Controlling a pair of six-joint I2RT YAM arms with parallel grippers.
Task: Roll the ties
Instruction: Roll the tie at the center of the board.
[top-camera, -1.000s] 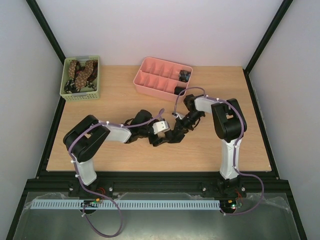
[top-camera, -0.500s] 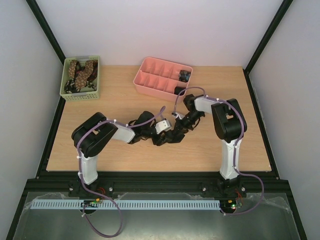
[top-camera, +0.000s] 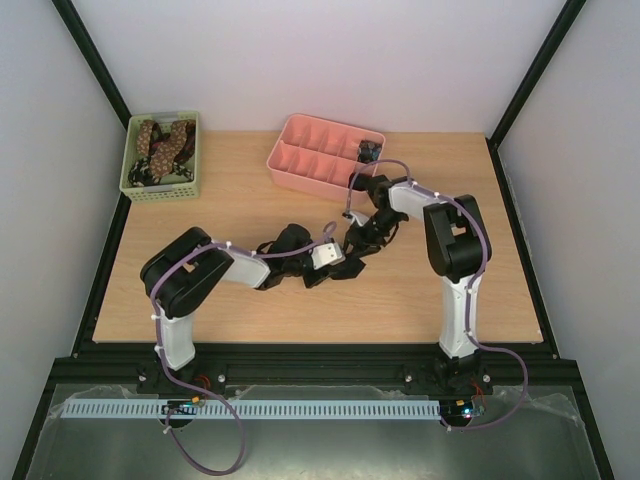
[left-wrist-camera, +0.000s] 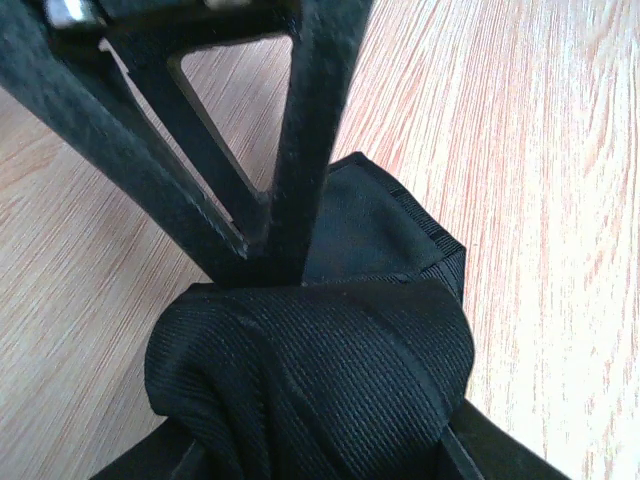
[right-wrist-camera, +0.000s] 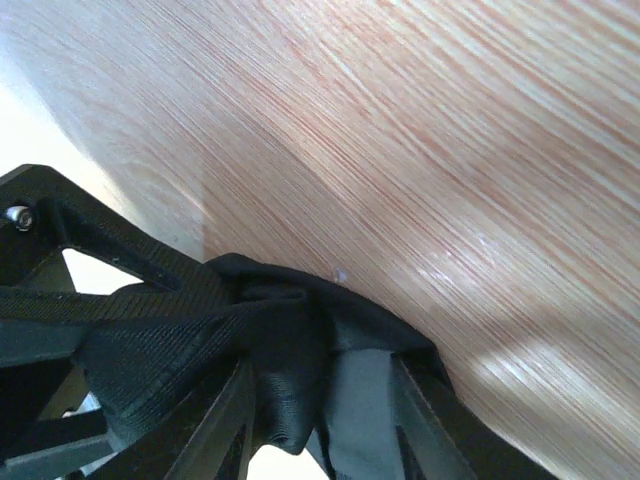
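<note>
A black tie, rolled into a fist-sized coil, lies on the wooden table at mid-table. My left gripper is shut on the coil, which fills the space between its jaws. My right gripper stands just beyond the coil with its jaws open, and its fingers lean against the coil's far side. In the right wrist view, black cloth hangs loosely between the spread jaws of the right gripper. Brown spotted ties lie in the green basket.
The green basket stands at the far left corner. A pink divided tray sits at the back centre, with dark coils in its right-hand compartments. Black frame posts run along both table sides.
The left gripper has closed around the black coil. The right gripper has opened and drawn back a little toward the tray.
</note>
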